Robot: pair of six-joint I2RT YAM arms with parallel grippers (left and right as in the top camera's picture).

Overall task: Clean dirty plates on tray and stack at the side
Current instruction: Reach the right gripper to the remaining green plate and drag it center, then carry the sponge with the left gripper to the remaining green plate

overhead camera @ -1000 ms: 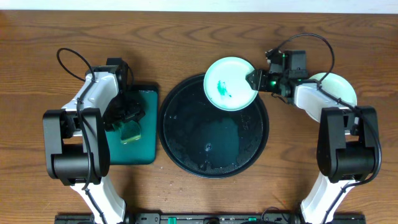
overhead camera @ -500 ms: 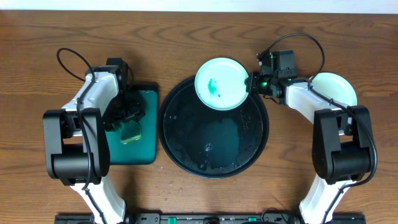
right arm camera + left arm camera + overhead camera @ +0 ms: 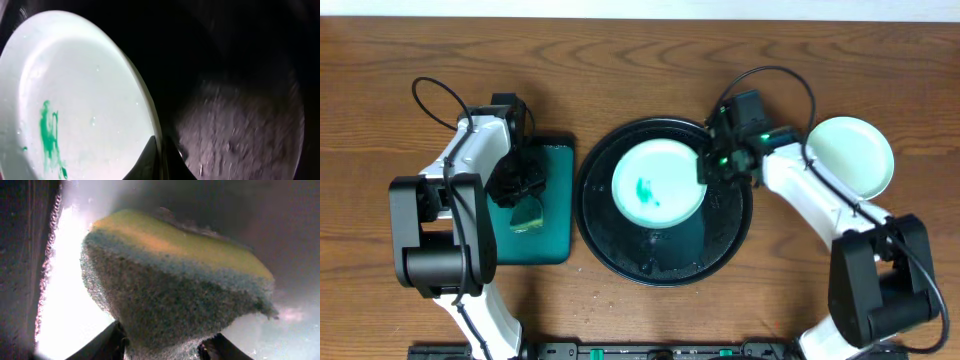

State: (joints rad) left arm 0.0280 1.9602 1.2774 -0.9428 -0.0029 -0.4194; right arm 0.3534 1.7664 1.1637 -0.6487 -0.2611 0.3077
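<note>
Item: smeared plate (image 3: 658, 182), small, round, shallow and pale. It lies within the rim of the black tray (image 3: 595, 228), toward the far side. I cannot tell whether it rests on the tray floor or hangs just above it. A teal smear (image 3: 645, 190) sits left of its centre. The right gripper (image 3: 706, 168) is clamped on the plate's right rim, thin edge between the fingers. I judge the plate stiff, light and probably breakable. Droplets on its face suggest it is wet and slick, so a rim pinch may let it swivel or slip. The rim on the side away from the smear looks the best hold, leaving the centre free for wiping. Item: sponge (image 3: 528, 213), soft, yellow over a coarse grey-green pad, squeezed between the left gripper's (image 3: 523, 192) fingers above the green sponge tray (image 3: 548, 240) on the left. Item: clean plate (image 3: 852, 155), on the table at far right, well apart.
</note>
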